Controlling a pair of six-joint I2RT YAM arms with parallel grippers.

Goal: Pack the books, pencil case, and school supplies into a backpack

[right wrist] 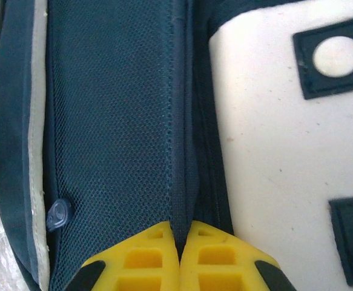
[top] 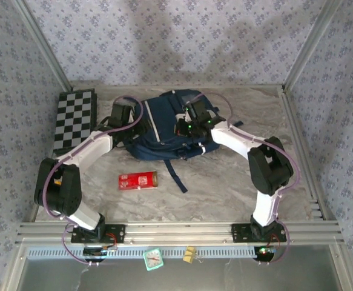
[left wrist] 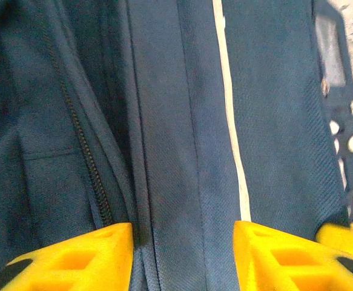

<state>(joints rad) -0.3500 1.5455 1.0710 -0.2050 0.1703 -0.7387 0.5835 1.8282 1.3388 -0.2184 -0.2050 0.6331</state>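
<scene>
With the left claw (left wrist: 182, 245) gaping apart, the right claw (right wrist: 179, 245) is pinching only a thin backpack (right wrist: 109, 121) seam between its tips, risking slipping under pull.

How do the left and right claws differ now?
The left claw has fingers apart over the backpack; the right claw has fingers shut, pinching its fabric ridge. The left sits beside the white stripe, the right beside a white patch. Both have yellow fingers on the backpack.
</scene>
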